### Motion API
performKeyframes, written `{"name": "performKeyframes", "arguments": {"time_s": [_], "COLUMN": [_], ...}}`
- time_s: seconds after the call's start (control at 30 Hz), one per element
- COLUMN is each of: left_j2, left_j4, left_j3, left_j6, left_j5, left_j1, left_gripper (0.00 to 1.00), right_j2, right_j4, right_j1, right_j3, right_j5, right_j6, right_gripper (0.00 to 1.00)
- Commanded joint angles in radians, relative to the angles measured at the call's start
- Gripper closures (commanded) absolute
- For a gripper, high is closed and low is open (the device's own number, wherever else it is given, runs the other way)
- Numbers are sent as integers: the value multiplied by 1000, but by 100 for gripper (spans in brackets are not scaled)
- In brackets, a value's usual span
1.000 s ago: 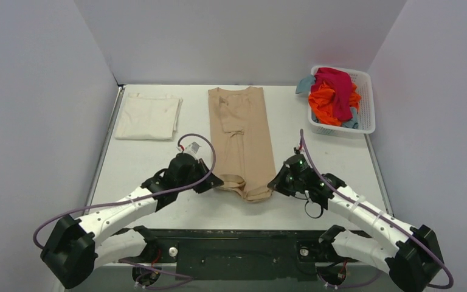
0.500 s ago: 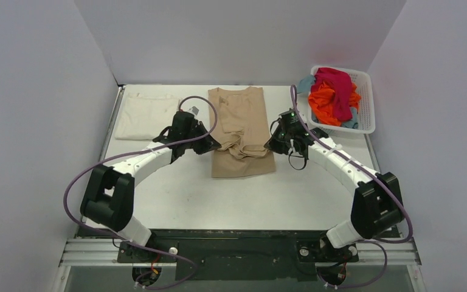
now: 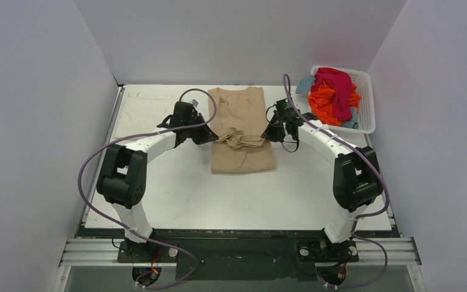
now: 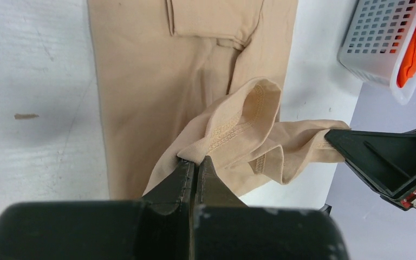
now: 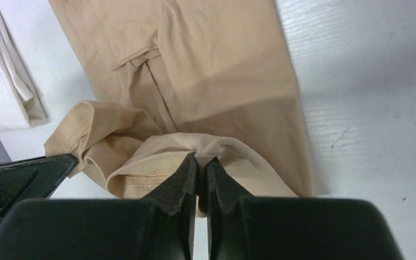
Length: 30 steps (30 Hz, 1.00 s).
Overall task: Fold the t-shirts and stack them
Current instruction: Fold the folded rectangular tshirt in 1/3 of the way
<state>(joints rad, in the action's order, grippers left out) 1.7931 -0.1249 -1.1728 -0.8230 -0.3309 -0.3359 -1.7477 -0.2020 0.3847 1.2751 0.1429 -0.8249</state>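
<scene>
The hem of the tan t-shirt (image 3: 243, 159), pinched at both corners by the left gripper (image 3: 210, 137) and the right gripper (image 3: 268, 135), is now carried from the near edge to the middle of the desk (image 3: 176, 194). The half fold toward the far edge is judged nearly completed.

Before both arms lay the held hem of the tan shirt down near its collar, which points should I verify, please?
1. Left gripper shut on the hem of the tan shirt: ok.
2. Right gripper shut on the same hem: ok.
3. Hem taut between the grippers: not ok, it sags and bunches in the middle.
4. Lower layer flat on the table: ok.
5. Folded cream shirt apart from the tan one: ok.
6. Both layers of the hem pinched: cannot tell.
</scene>
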Motion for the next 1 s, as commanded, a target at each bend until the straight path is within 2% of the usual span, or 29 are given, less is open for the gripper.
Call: {"name": "performKeyframes", "arguments": {"time_s": [0.0, 0.17, 0.23, 0.27, 0.3, 0.33, 0.37, 0.4, 0.43, 0.47, 0.5, 0.57, 0.67, 0.8, 0.97], "left_j2": [57, 105, 114, 121, 123, 127, 130, 133, 132, 122, 111, 59, -58, -193, -306], "left_j4": [-10, -22, -24, -28, -38, -42, -49, -59, -81, -93, -115, -137, -160, -178, -177], "left_j3": [-91, -120, -124, -129, -143, -151, -175, -192, -225, -251, -257, -247, -153, 15, 180], "left_j6": [46, 47, 47, 47, 48, 48, 49, 51, 54, 61, 65, 77, 75, 63, 60], "left_j5": [-26, -48, -44, -34, -28, -18, -15, -15, -14, -2, 13, 61, 137, 173, 147], "left_j1": [20, 25, 27, 28, 32, 35, 44, 54, 57, 61, 62, 59, 54, 32, 4], "left_gripper": [100, 100, 87, 77, 73, 62, 55, 40, 34, 26, 23, 20, 17, 15, 12], "right_j2": [-39, -108, -140, -160, -170, -187, -193, -198, -194, -177, -164, -108, -3, 65, 2], "right_j4": [-2, -3, -2, -2, -4, -6, -16, -22, -39, -47, -65, -75, -73, -46, -40], "right_j1": [-22, -38, -43, -47, -49, -53, -57, -66, -70, -74, -75, -73, -64, -9, 112], "right_j3": [69, 103, 134, 141, 162, 174, 204, 217, 237, 241, 239, 204, 114, -21, -18], "right_j5": [5, 32, 56, 64, 74, 78, 89, 92, 87, 81, 62, 38, 22, 95, 140], "right_j6": [19, 17, 15, 19, 22, 24, 27, 30, 33, 44, 50, 75, 104, 170, 231], "right_gripper": [100, 100, 97, 95, 89, 84, 69, 62, 51, 46, 35, 26, 23, 23, 24]}}
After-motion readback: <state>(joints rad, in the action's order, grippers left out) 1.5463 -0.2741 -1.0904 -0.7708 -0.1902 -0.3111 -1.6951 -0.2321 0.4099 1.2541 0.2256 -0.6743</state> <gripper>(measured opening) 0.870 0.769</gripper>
